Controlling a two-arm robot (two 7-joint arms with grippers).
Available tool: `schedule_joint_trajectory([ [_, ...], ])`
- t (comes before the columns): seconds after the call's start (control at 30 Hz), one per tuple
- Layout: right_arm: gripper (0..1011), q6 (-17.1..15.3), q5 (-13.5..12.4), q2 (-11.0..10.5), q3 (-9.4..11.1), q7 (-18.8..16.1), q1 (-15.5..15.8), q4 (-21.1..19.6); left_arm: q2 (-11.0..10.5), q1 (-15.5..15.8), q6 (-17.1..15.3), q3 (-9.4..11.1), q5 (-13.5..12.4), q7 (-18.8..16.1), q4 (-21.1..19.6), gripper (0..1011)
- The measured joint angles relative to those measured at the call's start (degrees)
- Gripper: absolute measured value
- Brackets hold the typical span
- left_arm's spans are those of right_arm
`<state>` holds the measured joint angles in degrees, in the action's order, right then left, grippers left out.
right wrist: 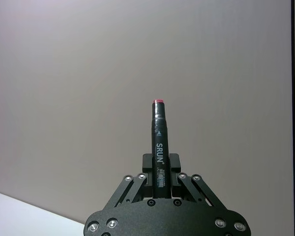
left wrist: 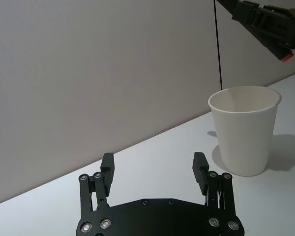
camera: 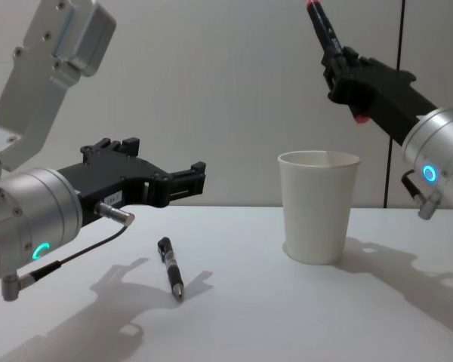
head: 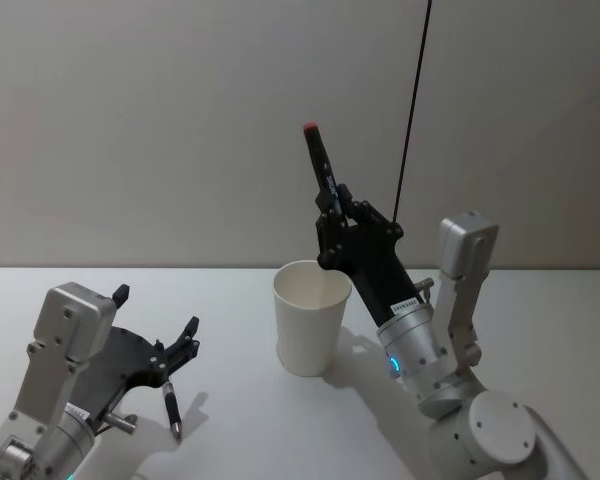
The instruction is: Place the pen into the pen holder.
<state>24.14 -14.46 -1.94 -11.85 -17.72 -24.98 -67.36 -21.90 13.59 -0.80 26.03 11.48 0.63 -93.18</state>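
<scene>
Pen clenched in right pincer, red tip up and tilted, held high over the far rim of the pen holder, likely staged for lowering in. Holder stands upright on worktop. Left pincer released, empty, low beside a second pen lying flat.

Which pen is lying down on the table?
The small black pen, flat on the table near the open left tool. The red-tipped marker is held up in the air by the right tool.
</scene>
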Motion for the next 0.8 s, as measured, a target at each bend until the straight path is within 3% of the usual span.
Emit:
schedule_joint_trajectory([
  [0.8,193,0.87,2.77,1.65,-0.35,0.61,-0.83,5.04,0.00,0.00,0.00,0.00,0.00,0.00,0.00,1001],
])
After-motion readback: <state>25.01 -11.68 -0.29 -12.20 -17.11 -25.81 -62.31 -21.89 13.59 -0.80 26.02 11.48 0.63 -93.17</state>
